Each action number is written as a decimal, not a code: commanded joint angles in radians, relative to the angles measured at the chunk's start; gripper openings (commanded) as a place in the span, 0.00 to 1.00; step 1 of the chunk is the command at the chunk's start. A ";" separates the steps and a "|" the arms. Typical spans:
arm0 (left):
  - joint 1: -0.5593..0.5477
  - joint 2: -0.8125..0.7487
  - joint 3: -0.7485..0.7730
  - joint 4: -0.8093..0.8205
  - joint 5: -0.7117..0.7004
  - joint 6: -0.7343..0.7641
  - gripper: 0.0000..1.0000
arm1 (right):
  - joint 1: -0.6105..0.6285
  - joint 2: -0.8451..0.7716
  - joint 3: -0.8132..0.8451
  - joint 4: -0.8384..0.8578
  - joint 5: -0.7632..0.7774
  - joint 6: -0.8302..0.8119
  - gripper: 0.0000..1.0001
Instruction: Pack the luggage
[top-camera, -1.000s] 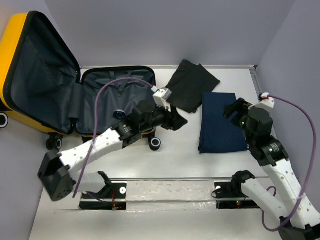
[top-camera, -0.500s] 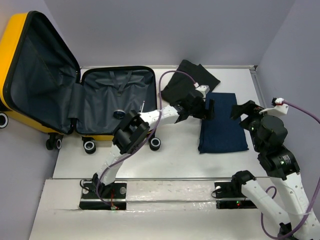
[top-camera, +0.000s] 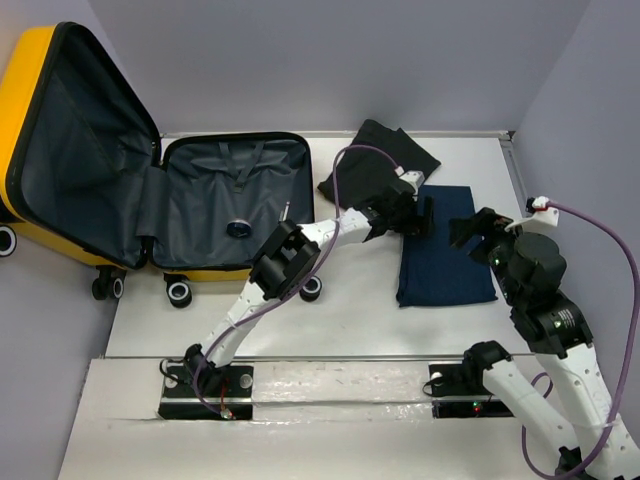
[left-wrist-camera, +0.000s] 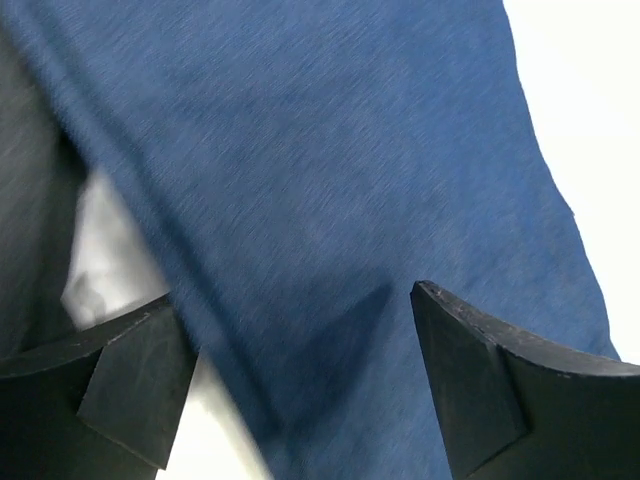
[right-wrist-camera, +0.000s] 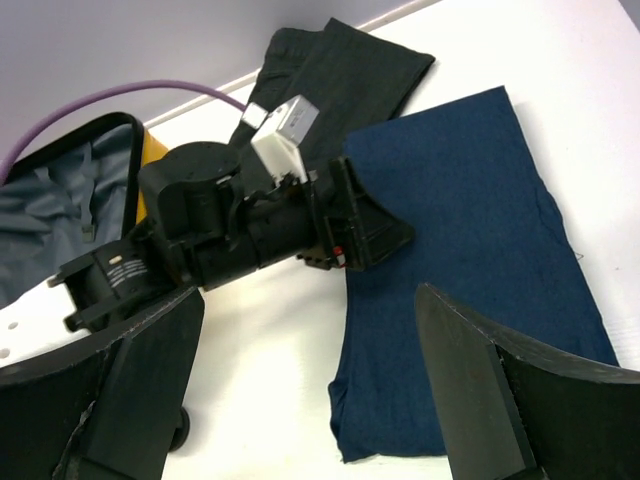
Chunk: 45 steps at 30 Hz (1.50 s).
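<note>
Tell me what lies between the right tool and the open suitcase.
The left tool, open over the navy cloth, and its forearm stand before the luggage; the right wrist view shows it.

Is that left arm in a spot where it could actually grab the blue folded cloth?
Probably yes. The left gripper hangs open right over the left edge of the navy folded cloth, with nothing between them.

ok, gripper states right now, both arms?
left gripper: open, holding nothing, over the navy cloth.
right gripper: open, holding nothing.
</note>
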 joint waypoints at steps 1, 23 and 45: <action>-0.015 0.097 0.093 -0.010 0.072 -0.049 0.94 | -0.003 -0.003 -0.021 0.074 -0.038 -0.019 0.92; -0.038 0.033 -0.040 0.325 0.132 -0.148 0.06 | -0.003 -0.072 -0.031 0.088 -0.049 -0.031 0.92; 0.168 -0.689 -0.537 0.383 0.082 0.060 0.06 | -0.003 -0.141 -0.029 0.078 0.014 -0.043 0.91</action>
